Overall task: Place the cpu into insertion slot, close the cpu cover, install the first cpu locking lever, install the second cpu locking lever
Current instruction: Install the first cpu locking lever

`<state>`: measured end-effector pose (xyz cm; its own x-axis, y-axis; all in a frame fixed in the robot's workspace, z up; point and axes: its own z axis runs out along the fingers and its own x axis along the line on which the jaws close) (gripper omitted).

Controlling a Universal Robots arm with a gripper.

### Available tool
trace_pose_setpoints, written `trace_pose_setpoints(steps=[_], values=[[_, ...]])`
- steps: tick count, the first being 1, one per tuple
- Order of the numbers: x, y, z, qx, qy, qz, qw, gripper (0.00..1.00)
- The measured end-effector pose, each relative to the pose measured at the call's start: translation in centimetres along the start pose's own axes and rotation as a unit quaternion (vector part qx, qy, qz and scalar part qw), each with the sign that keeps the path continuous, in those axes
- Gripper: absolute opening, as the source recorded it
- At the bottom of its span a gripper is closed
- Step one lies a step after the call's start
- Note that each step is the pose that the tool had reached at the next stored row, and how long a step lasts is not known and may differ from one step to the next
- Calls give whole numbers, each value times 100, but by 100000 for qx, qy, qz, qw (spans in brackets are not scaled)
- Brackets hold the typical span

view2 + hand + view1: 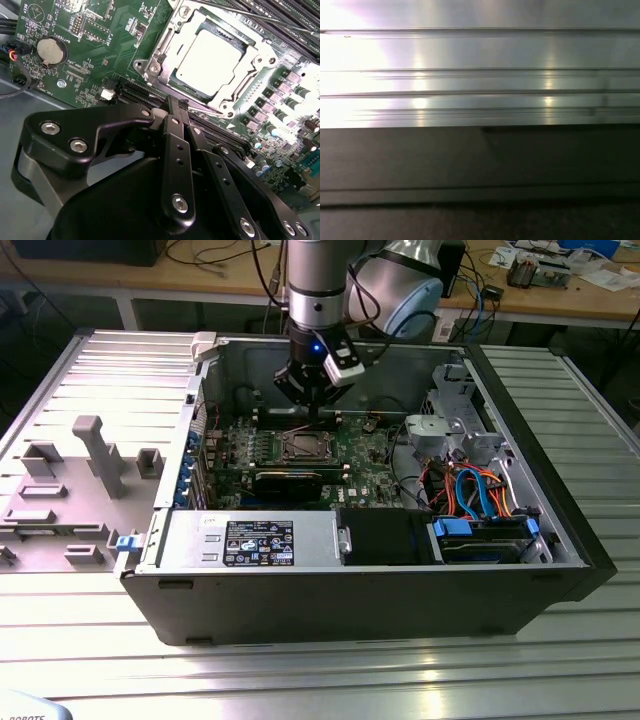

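The cpu (210,55), a pale square chip, lies flat in the socket on the green motherboard (100,50). The cpu cover (162,52), a silvery frame, lies down around it, so the chip's top shows through the square opening. My gripper (176,106) is shut with its black fingers pressed together and nothing visible between them. It hovers just off one edge of the socket. In the exterior view the gripper (312,410) hangs inside the open computer case, just behind the socket (303,448).
A long black expansion card (290,480) lies in front of the socket. Orange and blue cables and a drive cage (470,490) fill the exterior view's right. A coin battery (51,50) sits on the board. Case walls (480,160) enclose the work area, on a ribbed metal table (480,75).
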<state>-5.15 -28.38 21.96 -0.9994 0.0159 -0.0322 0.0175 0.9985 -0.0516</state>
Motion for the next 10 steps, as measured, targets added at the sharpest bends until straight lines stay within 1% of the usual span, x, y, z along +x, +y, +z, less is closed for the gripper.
trace_pose_setpoints(steps=[10], values=[[-31, 2, 48, 24, 14, 56, 100000, 11]])
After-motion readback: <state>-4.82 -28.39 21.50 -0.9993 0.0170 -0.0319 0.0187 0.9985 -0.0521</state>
